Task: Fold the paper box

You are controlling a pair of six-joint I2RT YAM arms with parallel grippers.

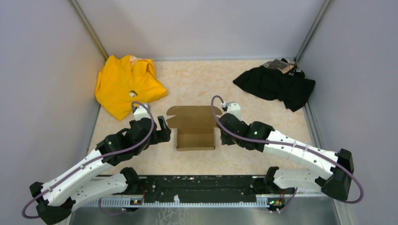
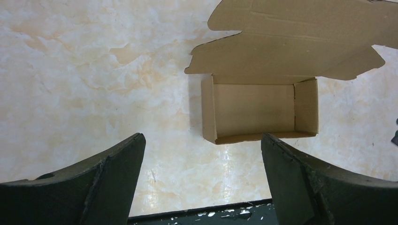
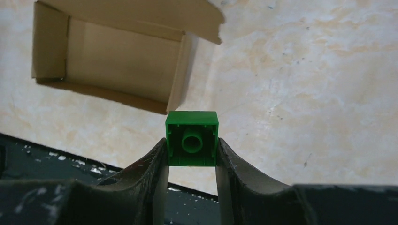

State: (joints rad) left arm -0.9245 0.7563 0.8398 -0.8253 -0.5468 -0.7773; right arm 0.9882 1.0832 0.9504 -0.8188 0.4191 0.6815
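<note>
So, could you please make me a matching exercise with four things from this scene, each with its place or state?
1. paper box
2. yellow garment
3. black garment
4. green block

A. lying at the far right
B. clamped in the right gripper
C. open and empty, in the middle
D. lying at the far left

Pairs: 1-C, 2-D, 3-A, 4-B.

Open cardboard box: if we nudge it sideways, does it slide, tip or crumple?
Probably slides: the paper box is low and wide, sitting flat on the smooth table. It is likely light, being empty thin cardboard, so an off-centre nudge may also spin it. The open lid flap joins along one crease only and would likely flex if pushed, not move the box.
</note>
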